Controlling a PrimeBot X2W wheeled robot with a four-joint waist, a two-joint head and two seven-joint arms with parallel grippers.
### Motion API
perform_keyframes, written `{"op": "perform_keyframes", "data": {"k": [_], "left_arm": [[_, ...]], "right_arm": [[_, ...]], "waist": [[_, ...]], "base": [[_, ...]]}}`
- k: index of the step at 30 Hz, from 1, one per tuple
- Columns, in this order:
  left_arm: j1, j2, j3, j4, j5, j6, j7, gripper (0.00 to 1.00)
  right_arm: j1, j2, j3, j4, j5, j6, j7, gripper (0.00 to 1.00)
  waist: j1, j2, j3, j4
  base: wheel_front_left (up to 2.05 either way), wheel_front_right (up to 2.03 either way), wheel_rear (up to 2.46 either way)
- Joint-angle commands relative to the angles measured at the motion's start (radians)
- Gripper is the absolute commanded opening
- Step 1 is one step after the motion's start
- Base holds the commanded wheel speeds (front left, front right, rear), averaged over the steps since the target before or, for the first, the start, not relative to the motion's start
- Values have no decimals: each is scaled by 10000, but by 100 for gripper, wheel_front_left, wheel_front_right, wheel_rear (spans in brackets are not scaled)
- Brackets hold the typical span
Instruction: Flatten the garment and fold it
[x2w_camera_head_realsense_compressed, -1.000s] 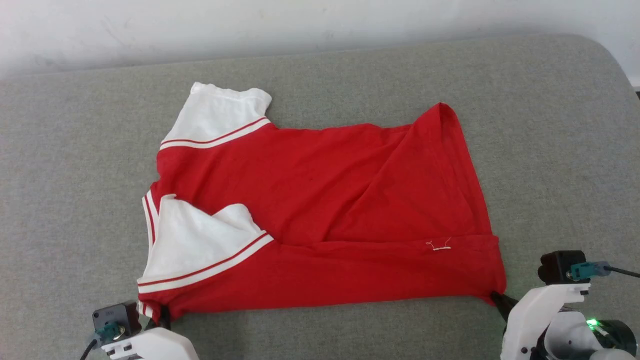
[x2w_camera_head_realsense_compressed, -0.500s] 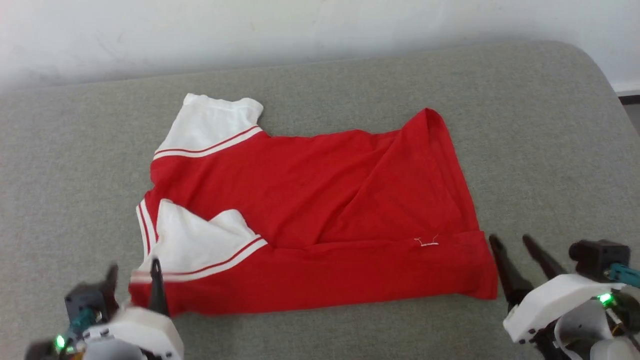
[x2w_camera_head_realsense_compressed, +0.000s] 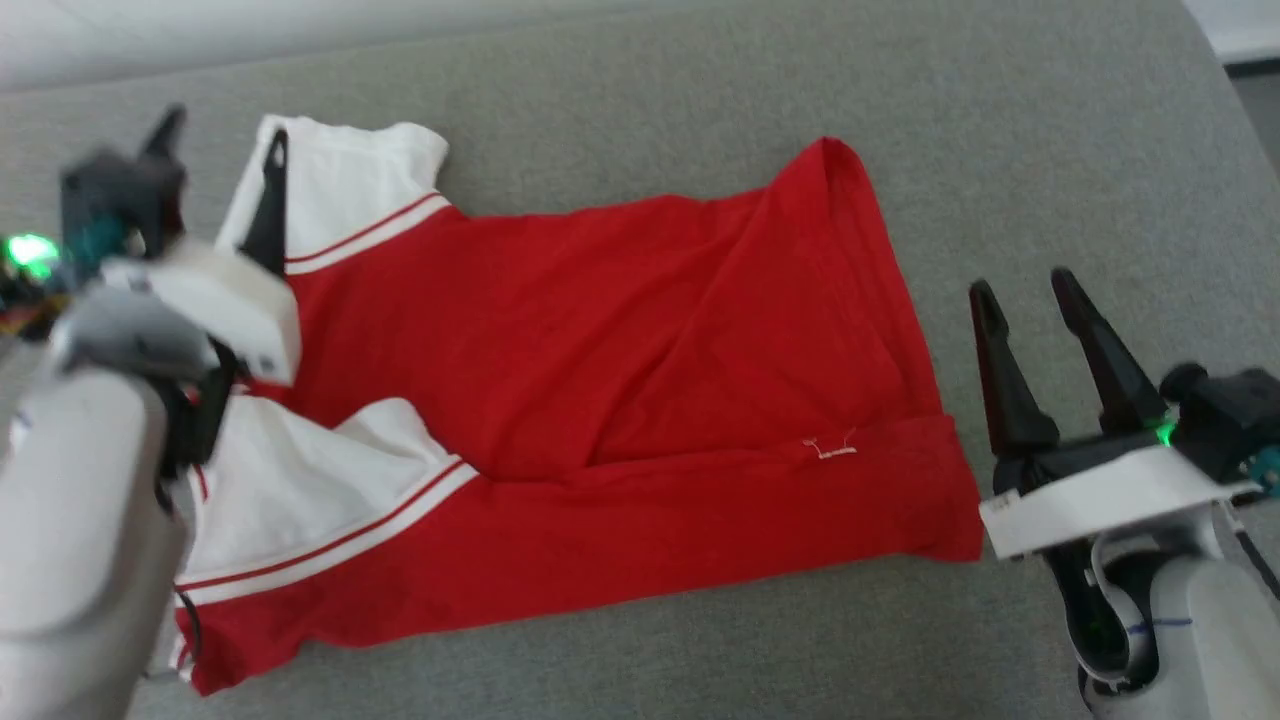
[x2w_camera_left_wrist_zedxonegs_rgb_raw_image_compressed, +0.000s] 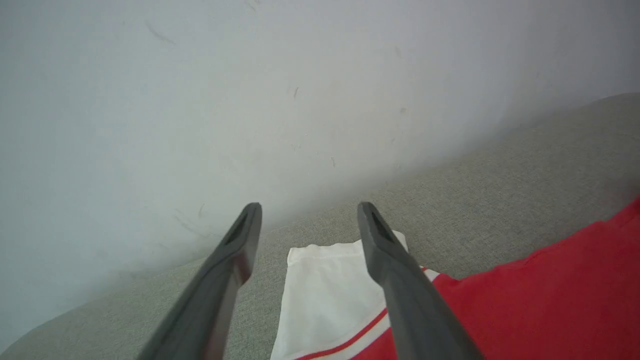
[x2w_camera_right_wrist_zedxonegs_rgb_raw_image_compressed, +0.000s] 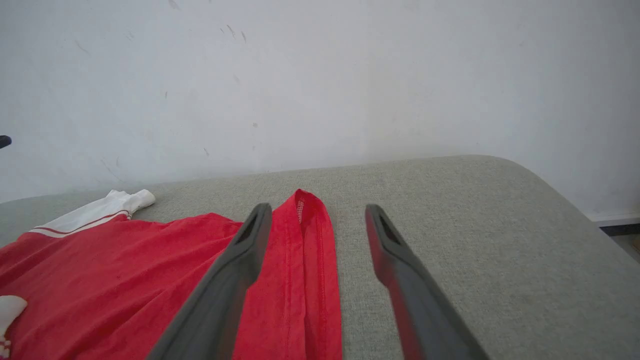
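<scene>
The garment (x2w_camera_head_realsense_compressed: 620, 380), red with white striped sleeves, lies spread on the grey padded surface, collar end to the left. Its near strip is folded over the body, and creases run across the middle. My left gripper (x2w_camera_head_realsense_compressed: 222, 135) hovers open above the far white sleeve (x2w_camera_head_realsense_compressed: 350, 190), holding nothing. In the left wrist view that gripper (x2w_camera_left_wrist_zedxonegs_rgb_raw_image_compressed: 309, 207) frames the sleeve (x2w_camera_left_wrist_zedxonegs_rgb_raw_image_compressed: 325, 295) between its fingers. My right gripper (x2w_camera_head_realsense_compressed: 1022, 285) stands open and empty just right of the hem (x2w_camera_head_realsense_compressed: 935, 400). In the right wrist view this gripper (x2w_camera_right_wrist_zedxonegs_rgb_raw_image_compressed: 318, 207) is by the hem's far corner (x2w_camera_right_wrist_zedxonegs_rgb_raw_image_compressed: 305, 220).
The grey padded surface (x2w_camera_head_realsense_compressed: 1050, 150) stretches wide around the shirt, with its rounded corner at the far right. A white wall (x2w_camera_right_wrist_zedxonegs_rgb_raw_image_compressed: 320, 75) rises behind its far edge. A strip of dark floor (x2w_camera_head_realsense_compressed: 1255, 90) shows past the right edge.
Both grippers opened, let go of the garment's near corners and rose. The left one travelled far up over the far sleeve. The head camera also tilted and shifted.
</scene>
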Motion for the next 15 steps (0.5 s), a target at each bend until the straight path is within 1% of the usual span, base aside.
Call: {"op": "perform_keyframes", "data": {"k": [1,4,6,10,15], "left_arm": [[-888,123,-73,436,-98,-262,610,100],[-2132,254,-97,1220,-374,-637,1851,100],[-2825,344,17,1733,-591,-667,2782,100],[-3760,514,289,2391,-857,-231,4729,100],[-4314,722,653,2369,-1127,461,6608,100]], "right_arm": [[-410,-95,176,6,83,-17,-79,100],[-810,-175,444,7,185,-17,-99,100],[-1003,-196,649,-21,241,-17,-73,100],[-1275,-202,858,-48,365,-17,-102,100],[-1439,-155,1049,-25,582,-17,-176,100]], "waist": [[-3,0,1117,-718],[-3,0,1620,-1016],[-3,0,1906,-1206],[-3,0,2345,-1535],[-3,0,2897,-1807]], "base": [[0,0,0],[0,0,0],[0,0,0],[0,0,0],[0,0,0]]}}
